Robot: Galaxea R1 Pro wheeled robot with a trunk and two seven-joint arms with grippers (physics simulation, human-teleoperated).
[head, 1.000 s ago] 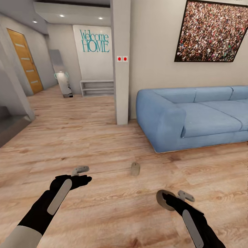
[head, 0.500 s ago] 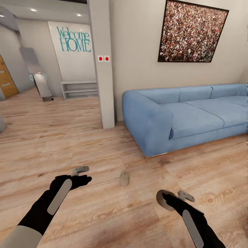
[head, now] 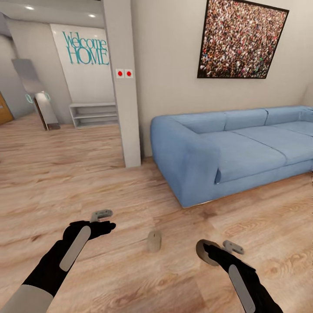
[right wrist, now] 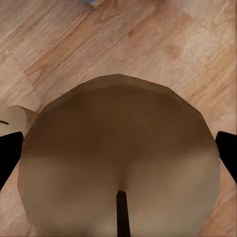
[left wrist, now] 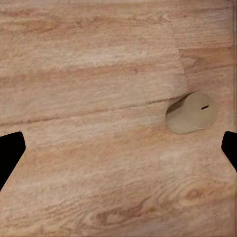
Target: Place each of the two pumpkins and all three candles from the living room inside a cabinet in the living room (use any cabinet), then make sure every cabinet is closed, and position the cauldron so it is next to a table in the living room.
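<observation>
Right gripper [head: 217,252] gripping candle [right wrist: 118,163], second candle [head: 154,241] on floor [head: 130,195]

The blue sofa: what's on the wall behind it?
Behind the blue sofa hangs a dark-framed crowd picture on a plain beige wall. The wall's lower strip and the floor right behind the sofa are hidden by its backrest.

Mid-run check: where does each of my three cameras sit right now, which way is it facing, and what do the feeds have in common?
Head view: on the head, facing forward and down over the floor toward the sofa; both arms show, left gripper, right gripper holding a candle.
Left wrist view: on the left arm, facing down at the floor; dark fingertips at the edges.
Right wrist view: on the right arm, close on the held candle.
Shared: a second candle on the floor shows in head and left wrist views.
</observation>
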